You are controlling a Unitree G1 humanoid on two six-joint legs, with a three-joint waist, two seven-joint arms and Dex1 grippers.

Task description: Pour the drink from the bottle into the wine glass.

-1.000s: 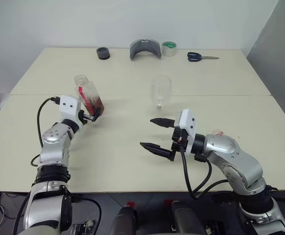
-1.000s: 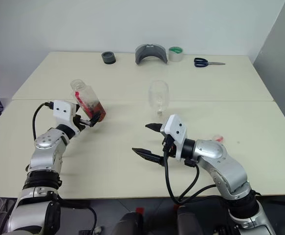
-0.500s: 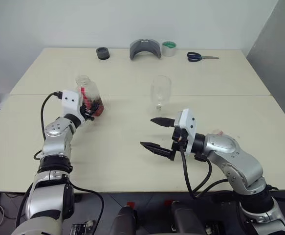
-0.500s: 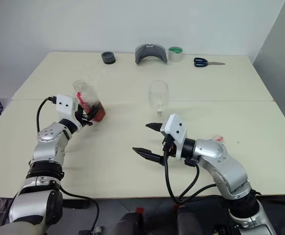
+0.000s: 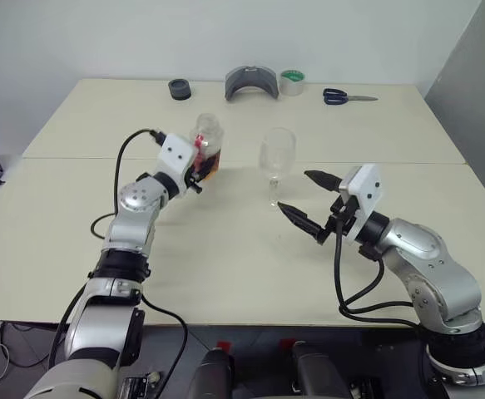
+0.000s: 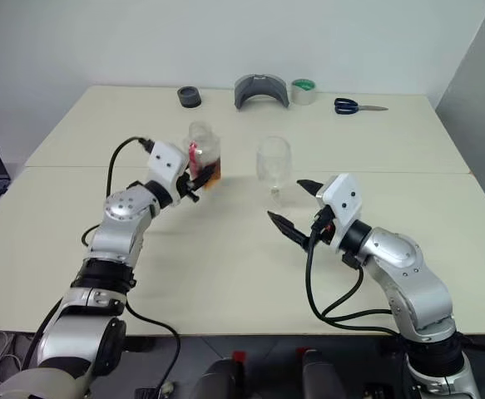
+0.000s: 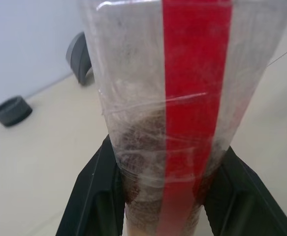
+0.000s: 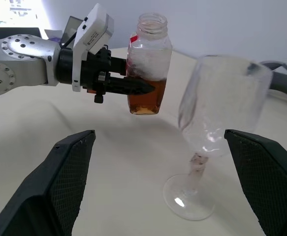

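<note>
Right wrist view: left fingers (image 8: 126,87) clamp bottle (image 8: 148,64) beside wine glass (image 8: 217,113); right fingers (image 5: 309,204) apart

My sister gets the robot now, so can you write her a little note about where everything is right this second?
Left gripper: shut on the bottle, held upright above the table, no cap on it, drink low inside.
Right gripper: open, empty, fingers short of the glass.
Glass: standing on the table, empty, between the two grippers.
Done: bottle picked up.
Left: tilt the bottle over the glass and pour.
</note>
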